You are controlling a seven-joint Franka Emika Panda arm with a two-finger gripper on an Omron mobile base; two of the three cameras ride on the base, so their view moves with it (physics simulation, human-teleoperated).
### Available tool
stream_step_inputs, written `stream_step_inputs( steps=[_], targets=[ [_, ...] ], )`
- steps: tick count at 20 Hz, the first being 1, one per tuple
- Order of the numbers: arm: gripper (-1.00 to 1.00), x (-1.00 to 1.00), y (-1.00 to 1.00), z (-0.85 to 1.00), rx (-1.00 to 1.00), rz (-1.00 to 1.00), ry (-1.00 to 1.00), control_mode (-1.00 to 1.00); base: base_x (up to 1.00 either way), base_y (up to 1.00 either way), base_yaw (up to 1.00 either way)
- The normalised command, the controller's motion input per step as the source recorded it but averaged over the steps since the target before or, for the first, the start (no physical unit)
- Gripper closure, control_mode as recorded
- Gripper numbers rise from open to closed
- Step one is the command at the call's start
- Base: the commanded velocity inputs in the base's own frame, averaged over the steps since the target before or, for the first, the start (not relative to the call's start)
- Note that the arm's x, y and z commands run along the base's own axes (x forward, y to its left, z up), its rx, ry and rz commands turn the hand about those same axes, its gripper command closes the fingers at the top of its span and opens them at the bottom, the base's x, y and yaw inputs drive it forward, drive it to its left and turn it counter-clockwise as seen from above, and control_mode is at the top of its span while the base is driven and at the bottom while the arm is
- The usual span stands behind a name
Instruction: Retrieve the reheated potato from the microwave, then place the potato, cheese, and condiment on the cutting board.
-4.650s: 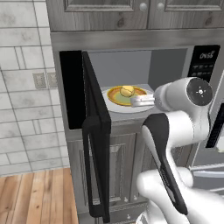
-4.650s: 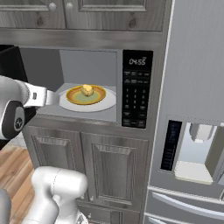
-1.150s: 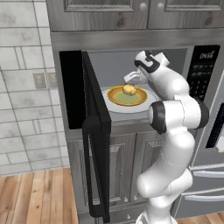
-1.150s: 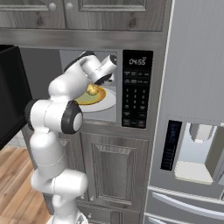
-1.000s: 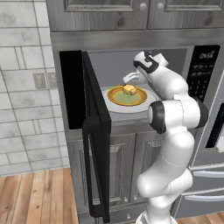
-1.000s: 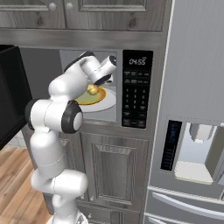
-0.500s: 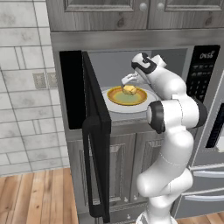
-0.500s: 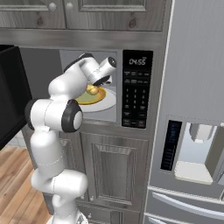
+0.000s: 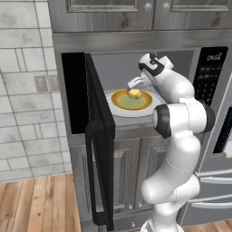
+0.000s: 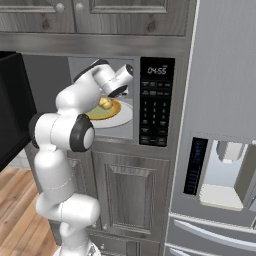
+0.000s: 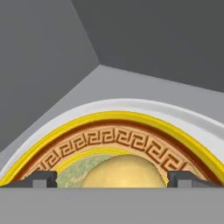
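Left base view, left to right: you've got the built-in black microwave (image 9: 136,90) with its dark glass door (image 9: 93,131) swung wide open toward 9 o'clock, grey interior exposed. Inside, a round yellow plate with a patterned brown rim (image 9: 131,99) sits on the white turntable (image 9: 136,111). The small round pale-yellow potato (image 9: 134,94) rests on that plate, a touch toward 1 o'clock of its centre. The white arm reaches in from 3 o'clock, and the two-finger gripper (image 9: 136,84) hangs just above the potato, at its 12 o'clock.

Right base view: the open door is the black slab at the 9 o'clock edge. The arm's wrist covers most of the cavity; the potato (image 10: 105,103) peeks out just under the wrist on the plate (image 10: 107,111). The button panel (image 10: 155,102) with its lit display is at 3 o'clock of the cavity, and a grey fridge with a dispenser (image 10: 220,170) stands further right.

Hand view: the potato (image 11: 124,172) sits at 6 o'clock between the two dark fingertips (image 11: 41,179), one at 7 o'clock and one at 5 o'clock. The jaws are spread wider than the potato, with a clear gap only on the left, so nothing is gripped. The plate's key-pattern rim (image 11: 113,138) arcs over the potato at 12 o'clock, with the white turntable (image 11: 175,116) edge beyond it and the grey cavity walls behind.
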Motion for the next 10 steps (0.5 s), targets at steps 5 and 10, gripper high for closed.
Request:
stream_step_inputs(
  steps=[5,10],
  targets=[
    [-1.00,-0.22,-0.09,-0.12,-0.01,0.08,0.00,-1.00,0.00,0.00,0.00],
    [-1.00,-0.19,-0.06,-0.14,-0.04,0.01,0.00,-1.00,0.00,0.00,0.00]
  ],
)
